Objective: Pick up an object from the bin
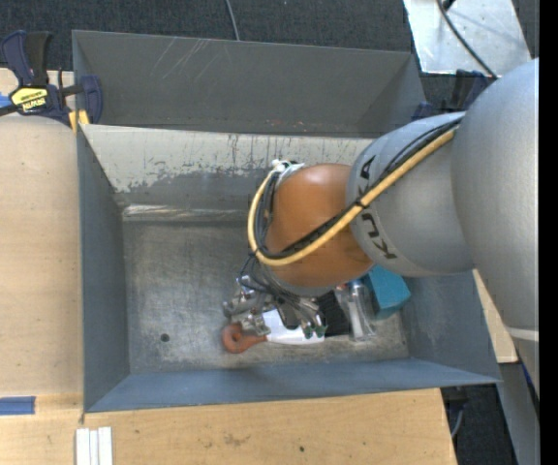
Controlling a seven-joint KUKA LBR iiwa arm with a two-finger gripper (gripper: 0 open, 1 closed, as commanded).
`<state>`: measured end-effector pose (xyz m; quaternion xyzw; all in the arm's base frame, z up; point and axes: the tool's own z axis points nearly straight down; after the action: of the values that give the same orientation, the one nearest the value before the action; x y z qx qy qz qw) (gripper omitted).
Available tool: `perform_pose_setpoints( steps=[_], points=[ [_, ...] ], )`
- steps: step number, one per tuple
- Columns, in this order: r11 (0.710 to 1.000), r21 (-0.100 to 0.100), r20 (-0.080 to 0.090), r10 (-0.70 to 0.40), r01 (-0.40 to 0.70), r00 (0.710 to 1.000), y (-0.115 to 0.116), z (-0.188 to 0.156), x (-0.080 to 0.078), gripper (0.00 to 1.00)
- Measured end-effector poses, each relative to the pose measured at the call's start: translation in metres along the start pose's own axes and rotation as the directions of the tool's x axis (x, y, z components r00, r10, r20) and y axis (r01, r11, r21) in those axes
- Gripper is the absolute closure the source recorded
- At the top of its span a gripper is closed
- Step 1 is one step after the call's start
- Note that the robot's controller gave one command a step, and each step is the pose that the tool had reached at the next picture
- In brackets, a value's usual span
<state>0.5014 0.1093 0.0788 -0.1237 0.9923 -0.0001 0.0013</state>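
My gripper (257,310) is low in the bin near the front wall, right of the middle, under the arm's orange cover. Just below it lies a small reddish-brown rounded thing (237,338) on the bin floor. It seems to touch the gripper's lower tip, but nothing shows whether it is gripped. A flat white thing (286,334) lies right beside it, partly under the gripper.
To the right, a teal block (388,290) sits by the bin's right wall, with a silvery metal piece (358,315) and a black thing (331,310) between it and the gripper. The arm hides the floor behind them.
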Motion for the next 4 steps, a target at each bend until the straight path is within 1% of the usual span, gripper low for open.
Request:
perform_pose_setpoints(
  steps=[1,2,3,4],
  points=[
    [1.0,0.0,0.0,0.0,0.0,1.0,0.0,0.0,0.0,1.0],
    [0.917,-0.001,0.0,-0.4,0.4,0.917,0.003,-0.137,-0.003,1.0],
    [0.911,0.0,0.002,-0.412,0.412,0.911,0.002,-0.143,-0.004,1.0],
    [0.931,0.003,0.006,-0.366,0.366,0.93,0.036,-0.104,-0.007,1.0]
  ],
)
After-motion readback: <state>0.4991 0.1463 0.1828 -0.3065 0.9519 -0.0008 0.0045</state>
